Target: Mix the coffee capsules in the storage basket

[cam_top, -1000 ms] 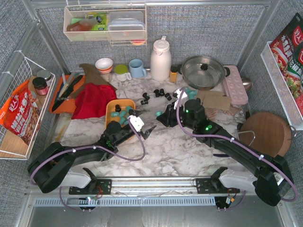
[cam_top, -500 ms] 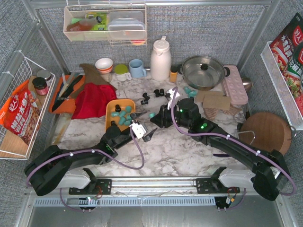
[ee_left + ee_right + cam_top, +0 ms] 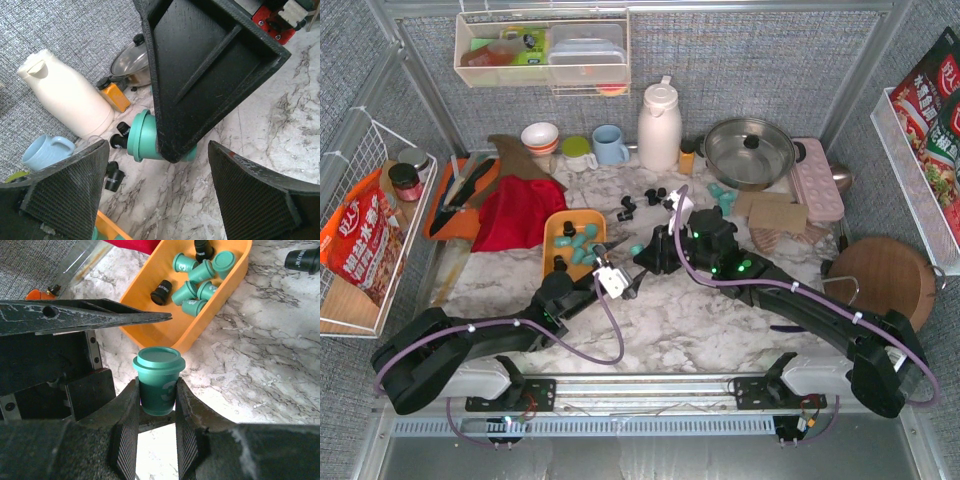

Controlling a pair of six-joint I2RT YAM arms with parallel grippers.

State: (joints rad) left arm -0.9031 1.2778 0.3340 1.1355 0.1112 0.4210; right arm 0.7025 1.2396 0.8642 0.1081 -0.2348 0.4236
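**Right gripper** (image 3: 157, 390): closed on one teal capsule (image 3: 159, 382). The capsule is gripped by its body between the two fingers and held upright, lid uppermost, with a pale numeral on its side. It is placed over the marble table (image 3: 680, 330), just beside the near corner of the storage basket (image 3: 217, 300) and outside its rim. Whether it touches the table cannot be told.

**Left gripper** (image 3: 157, 200): fingers spread wide, with nothing held between them. It is positioned close to the right gripper, on the near side of the basket.

**Storage basket:** orange and shallow, set on the table left of centre. Several basket teal capsules (image 3: 194, 290) are contained in it, lying on their sides in a cluster, along with two basket black capsules (image 3: 161, 291).

**Loose black capsules** (image 3: 650, 195): scattered on the table beyond the grippers, apart from the basket. A few loose teal capsules (image 3: 720, 195) are seen near the lidded pan (image 3: 750, 150).

**Back row:** a white jug (image 3: 659, 125) and a blue mug (image 3: 610, 145).
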